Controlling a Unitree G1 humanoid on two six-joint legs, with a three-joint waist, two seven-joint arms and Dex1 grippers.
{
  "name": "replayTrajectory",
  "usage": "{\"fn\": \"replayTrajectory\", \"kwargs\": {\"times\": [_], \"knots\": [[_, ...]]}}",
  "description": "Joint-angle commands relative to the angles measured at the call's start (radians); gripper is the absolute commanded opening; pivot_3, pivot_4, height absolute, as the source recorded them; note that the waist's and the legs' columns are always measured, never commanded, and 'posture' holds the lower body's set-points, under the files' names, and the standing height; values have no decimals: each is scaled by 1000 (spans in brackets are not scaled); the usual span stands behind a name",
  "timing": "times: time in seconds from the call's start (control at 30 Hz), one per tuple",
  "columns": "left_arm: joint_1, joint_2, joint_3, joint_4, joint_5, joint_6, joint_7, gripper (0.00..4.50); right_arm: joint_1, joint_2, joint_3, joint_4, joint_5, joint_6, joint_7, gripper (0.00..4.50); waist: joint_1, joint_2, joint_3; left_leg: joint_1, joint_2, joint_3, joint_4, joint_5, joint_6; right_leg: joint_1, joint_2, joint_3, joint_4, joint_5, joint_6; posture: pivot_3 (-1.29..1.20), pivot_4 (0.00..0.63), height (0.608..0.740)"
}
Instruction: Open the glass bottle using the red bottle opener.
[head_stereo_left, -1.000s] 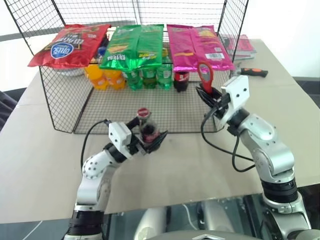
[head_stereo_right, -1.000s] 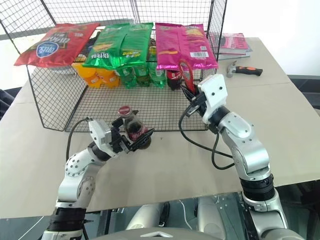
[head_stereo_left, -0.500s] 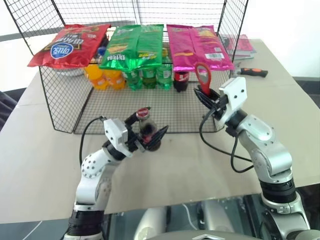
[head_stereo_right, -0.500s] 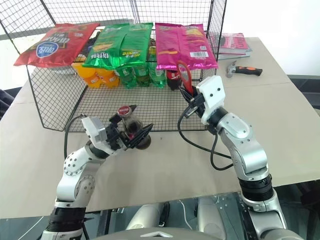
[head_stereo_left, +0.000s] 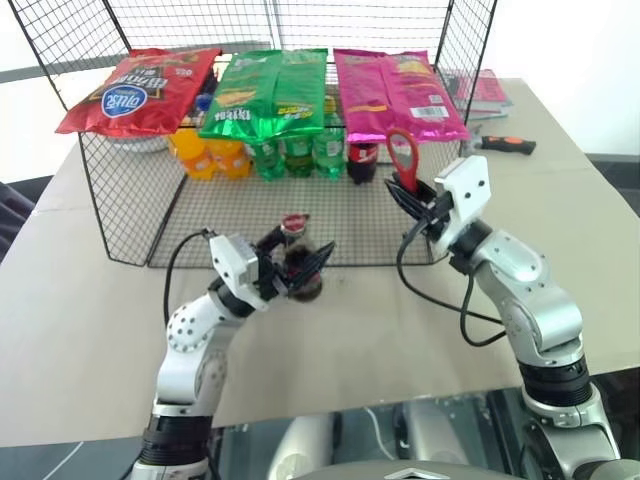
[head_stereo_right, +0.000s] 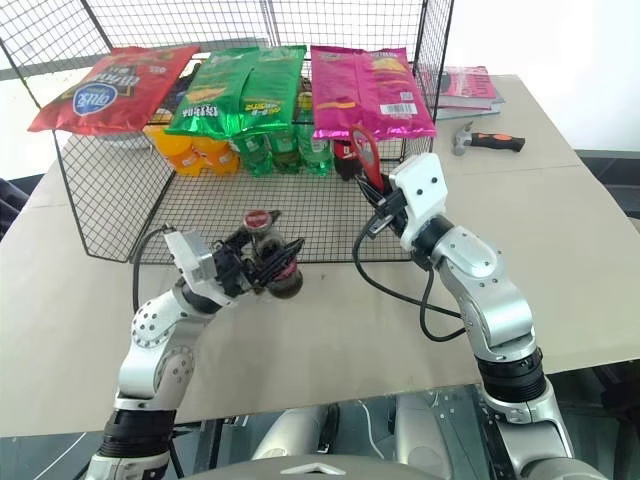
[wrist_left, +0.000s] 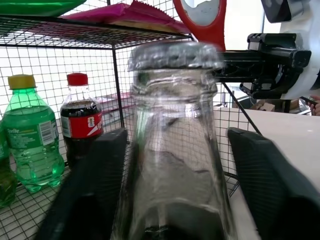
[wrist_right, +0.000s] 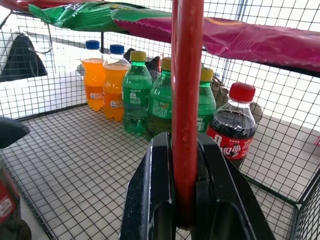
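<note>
The glass bottle (head_stereo_left: 301, 268), clear with dark liquid and a metal cap, stands upright at the front edge of the wire rack. My left gripper (head_stereo_left: 300, 250) has come in from the left and is closing on its body; both black fingers (wrist_left: 97, 175) flank the neck in the left wrist view. To the right and a little higher, my right gripper (head_stereo_left: 415, 190) is shut on the handle of the red bottle opener (head_stereo_left: 403, 155). The opener stands upright with its oval ring on top. Its red shaft (wrist_right: 186, 100) rises between the fingers in the right wrist view.
A wire rack (head_stereo_left: 120, 200) holds chip bags (head_stereo_left: 270, 90) on top and orange, green and cola plastic bottles (head_stereo_left: 300, 152) at the back. An orange-and-black handled tool (head_stereo_left: 505, 145) and magazines (head_stereo_left: 485, 88) lie at the back right. The tabletop (head_stereo_left: 380, 330) ends near me.
The left fingers have narrowed from wide open onto the bottle, which went from leaning to upright as the hand rose a little. The right arm and opener have kept still.
</note>
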Motion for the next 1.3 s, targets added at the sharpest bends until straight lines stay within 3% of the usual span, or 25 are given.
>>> {"fn": "replayTrajectory", "kwargs": {"times": [0.03,0.33,0.57,0.93,1.3], "knots": [[22,11,3,-5,2,-17,-7,2065,-17,0,1,-21,-1,-28,10,0,-1,0,0,0,0,0,0,0,0,0,0,0,0,0,0,0,150,740],[19,32,17,-15,-65,27,-17,2059,-25,3,61,-5,-38,-71,42,0,-2,0,0,1,0,0,0,0,0,1,0,0,0,0,0,0,150,740],[-7,51,10,20,-80,38,-60,2059,-56,-58,214,93,-257,-309,80,0,-1,0,0,1,0,0,0,0,0,1,0,0,0,0,0,0,150,740],[-45,41,1,72,-62,17,-87,2059,-118,-35,333,348,-596,-668,-59,0,-1,0,0,1,0,1,0,0,0,1,1,0,0,0,0,0,150,740],[-67,30,-8,102,-49,0,-92,2059,-128,5,388,419,-849,-813,-226,0,0,0,-1,2,0,0,0,0,-1,1,1,0,1,0,0,0,150,740]]}}
